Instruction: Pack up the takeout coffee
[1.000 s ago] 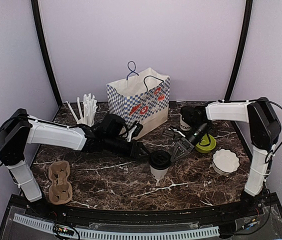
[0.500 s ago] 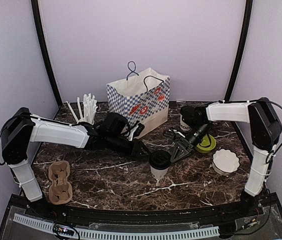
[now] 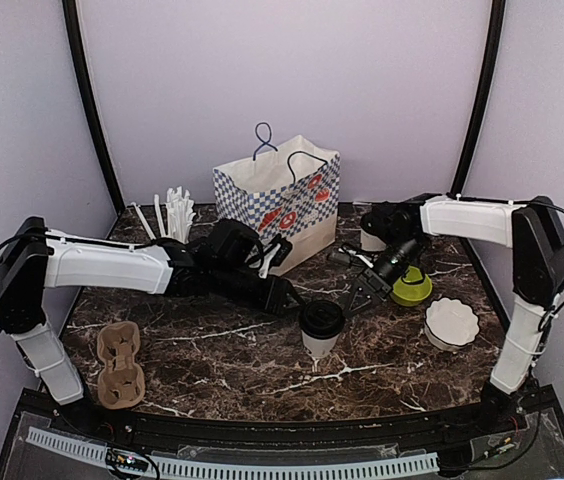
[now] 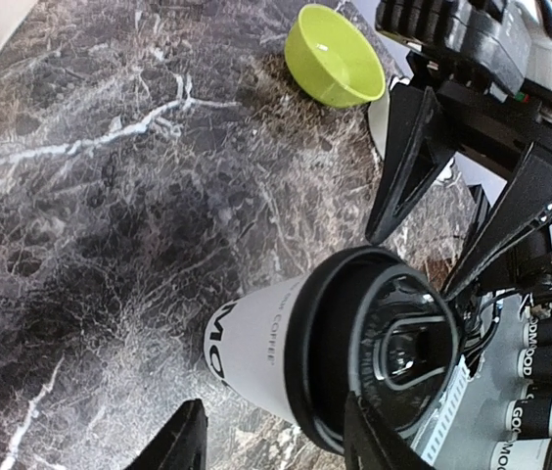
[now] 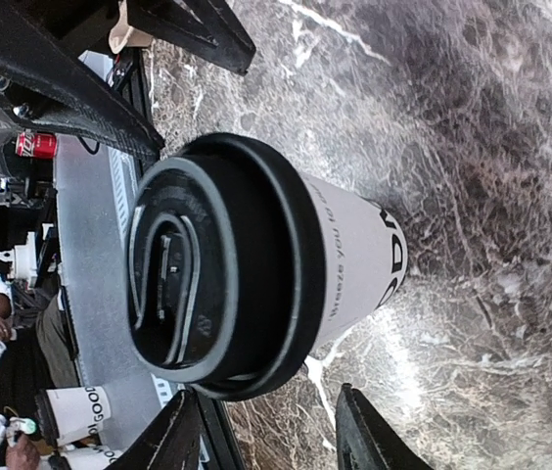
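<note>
Coffee cup (image 3: 319,330) stands upright in the middle of the table (image 3: 212,350), its black lid (image 5: 212,264) seated, with my left gripper (image 3: 284,297) just beside it on one side and my right gripper (image 3: 352,300) on the other. Both sets of jaws stand parted and neither has a hold. The right fingertips (image 4: 398,166) sit right at the lid's rim, and I cannot tell whether they touch.

I judge one arm alone should take it. I would back the other off first, close gently on the paper wall below the lid, and lift straight up so nothing tips.

A second cup (image 3: 369,241) is mostly hidden behind the right arm. The cardboard cup carrier (image 3: 117,365) at near left has both wells empty. The checked paper bag (image 3: 280,205) stands open at the back, its inside hidden from me. The lime-green bowl (image 4: 337,67) is empty.
</note>
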`<control>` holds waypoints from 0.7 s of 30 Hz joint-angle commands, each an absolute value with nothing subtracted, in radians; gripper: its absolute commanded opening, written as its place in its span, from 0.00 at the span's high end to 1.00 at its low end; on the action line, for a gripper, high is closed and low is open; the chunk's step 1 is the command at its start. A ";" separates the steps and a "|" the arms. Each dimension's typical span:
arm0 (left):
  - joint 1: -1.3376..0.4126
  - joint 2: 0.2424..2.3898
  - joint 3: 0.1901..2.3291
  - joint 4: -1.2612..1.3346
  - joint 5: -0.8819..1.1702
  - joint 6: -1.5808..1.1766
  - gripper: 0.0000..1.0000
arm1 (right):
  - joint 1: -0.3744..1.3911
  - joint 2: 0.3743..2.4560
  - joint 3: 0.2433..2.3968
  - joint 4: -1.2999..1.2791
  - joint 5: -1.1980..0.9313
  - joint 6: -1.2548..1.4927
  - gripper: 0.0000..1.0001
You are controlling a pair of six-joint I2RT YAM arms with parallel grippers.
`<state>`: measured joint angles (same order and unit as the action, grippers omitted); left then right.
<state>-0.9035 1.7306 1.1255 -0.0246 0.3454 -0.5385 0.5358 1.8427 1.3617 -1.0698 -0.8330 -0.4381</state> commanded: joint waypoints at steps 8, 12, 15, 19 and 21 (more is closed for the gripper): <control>-0.962 1.581 1.107 -0.053 0.324 -0.419 0.36 | 0.536 1.788 1.405 -1.062 -0.754 -0.465 0.50; -0.994 1.580 1.070 -0.065 0.271 -0.400 0.35 | 0.523 1.821 1.470 -1.018 -0.714 -0.433 0.50; -1.011 1.565 1.022 -0.017 0.216 -0.459 0.30 | 0.513 1.869 1.538 -1.035 -0.753 -0.440 0.50; -1.020 1.556 0.955 0.094 0.197 -0.540 0.28 | 0.512 1.912 1.576 -1.016 -0.784 -0.419 0.50; -1.020 1.566 0.936 0.132 0.216 -0.558 0.28 | 0.512 1.938 1.591 -1.024 -0.801 -0.423 0.50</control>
<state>-1.0176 1.6054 0.9722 0.0193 0.2337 -0.4946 0.5167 1.8809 1.5558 -1.0321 -0.7597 -0.4355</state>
